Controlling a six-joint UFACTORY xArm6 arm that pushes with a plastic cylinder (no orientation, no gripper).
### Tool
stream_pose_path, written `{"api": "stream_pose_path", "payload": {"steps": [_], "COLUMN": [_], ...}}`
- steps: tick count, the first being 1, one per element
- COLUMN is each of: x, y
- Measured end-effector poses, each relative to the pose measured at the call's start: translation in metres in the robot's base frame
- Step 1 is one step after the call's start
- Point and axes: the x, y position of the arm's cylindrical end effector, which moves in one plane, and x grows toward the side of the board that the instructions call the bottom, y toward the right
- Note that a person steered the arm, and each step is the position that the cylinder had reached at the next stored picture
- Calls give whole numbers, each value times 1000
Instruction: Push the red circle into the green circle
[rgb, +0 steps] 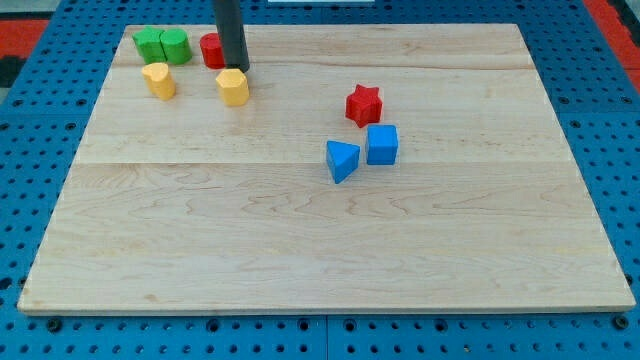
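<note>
Item: my tip (241, 69), the lower end of a straight dark rod, is standing near the view's top left, just right of the red circle and touching or all but touching the top of a yellow hexagonal block. There are no jaws on this arm, so nothing is being held.

Item: the red circular block (211, 50) is sitting partly hidden behind the rod, near the top edge of the pale wooden bench (300, 240).

Item: the green circular block (176, 46) is lying just left of the red circle, a narrow gap showing between them. A second green block (150, 44), shape unclear, is touching its left side.

Item: the yellow hexagonal block (233, 86) is lying directly below the tip. Another yellow block (159, 80), rounded in outline, is resting to its left, below the green pair.

Item: a red star-shaped block (364, 104) is sitting right of centre; below it a blue cube (382, 144) and a blue triangular block (342, 160) are lying side by side, close but apart.

Item: no containers are showing; all blocks are lying loose on the bench, which is resting on a blue perforated surface (40, 140).
</note>
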Motion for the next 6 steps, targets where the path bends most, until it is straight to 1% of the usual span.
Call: {"api": "stream_pose_path", "payload": {"steps": [1, 2, 3, 4, 6], "x": [-18, -24, -23, -13, -17], "y": [0, -2, 1, 9, -9]}}
